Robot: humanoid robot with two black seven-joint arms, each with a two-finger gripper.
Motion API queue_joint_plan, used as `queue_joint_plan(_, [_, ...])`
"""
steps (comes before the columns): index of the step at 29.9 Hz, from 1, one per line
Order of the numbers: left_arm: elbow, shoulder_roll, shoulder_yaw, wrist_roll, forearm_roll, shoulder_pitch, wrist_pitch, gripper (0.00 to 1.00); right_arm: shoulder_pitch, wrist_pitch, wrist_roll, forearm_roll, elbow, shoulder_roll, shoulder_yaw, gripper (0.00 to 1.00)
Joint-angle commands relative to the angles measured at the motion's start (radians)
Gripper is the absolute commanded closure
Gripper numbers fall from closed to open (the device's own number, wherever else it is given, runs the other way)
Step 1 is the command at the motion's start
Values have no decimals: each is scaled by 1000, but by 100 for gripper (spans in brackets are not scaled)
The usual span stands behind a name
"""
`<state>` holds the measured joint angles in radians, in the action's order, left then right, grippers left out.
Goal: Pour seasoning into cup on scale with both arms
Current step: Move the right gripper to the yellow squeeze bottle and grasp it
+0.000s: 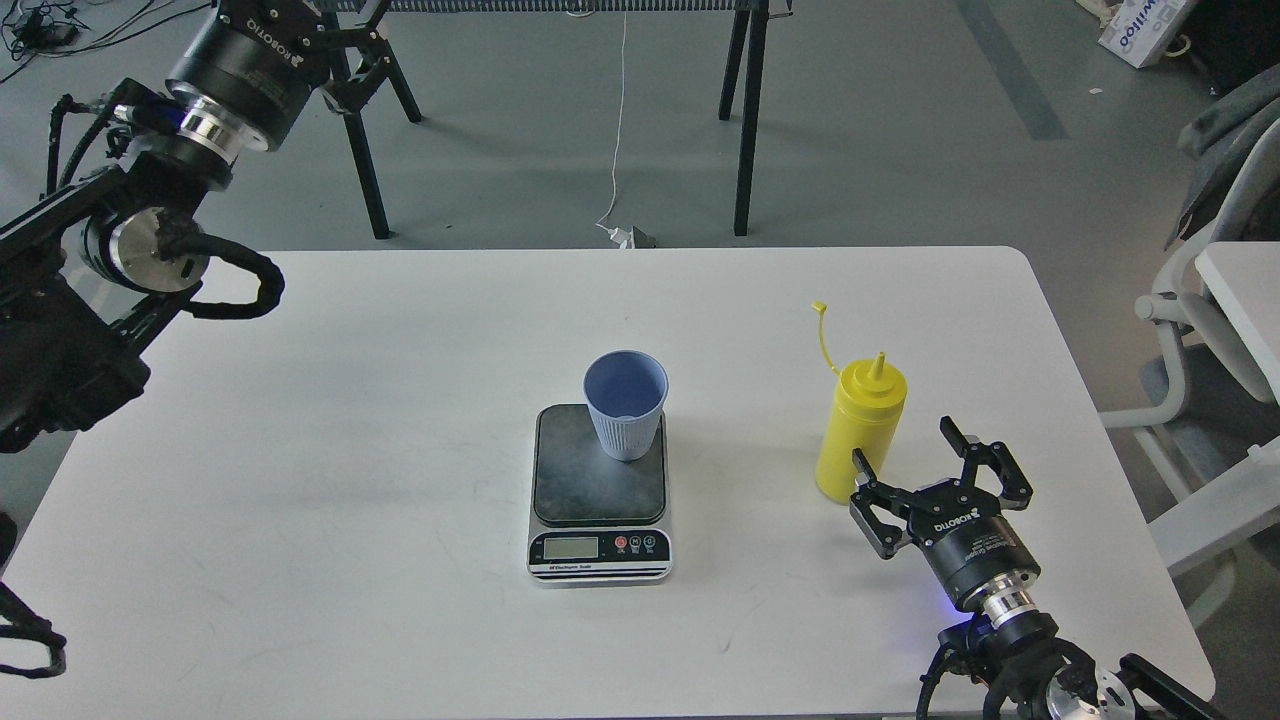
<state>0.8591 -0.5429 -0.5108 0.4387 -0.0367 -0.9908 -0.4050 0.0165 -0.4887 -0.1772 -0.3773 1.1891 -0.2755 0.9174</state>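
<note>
The yellow seasoning bottle (858,432) stands on the white table (300,450) at the right, nozzle up, its cap strap (822,335) sticking up to the left. My right gripper (903,445) is open at the bottle's lower right side. Its left finger is against the bottle's base and its other finger is apart to the right. The light-blue ribbed cup (625,402) stands upright on the far right part of the scale (598,490). My left gripper (355,60) is raised at the top left, far from the table's objects and partly cut off by the frame edge.
Black stand legs (745,120) and a white cable (615,130) are on the floor behind the table. A grey-white chair (1200,330) and another white table edge stand at the right. The scale's display and buttons face me.
</note>
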Motion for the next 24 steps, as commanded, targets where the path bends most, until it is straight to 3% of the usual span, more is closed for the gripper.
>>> queue_joint_plan(1, [0, 0, 0, 0, 0, 0, 0, 0, 2, 0, -1, 2, 4, 16, -18, 2])
queue_joint_plan(24, [3, -3, 3, 0, 1, -2, -3, 0, -73, 0, -2, 5, -69, 56, -6, 7])
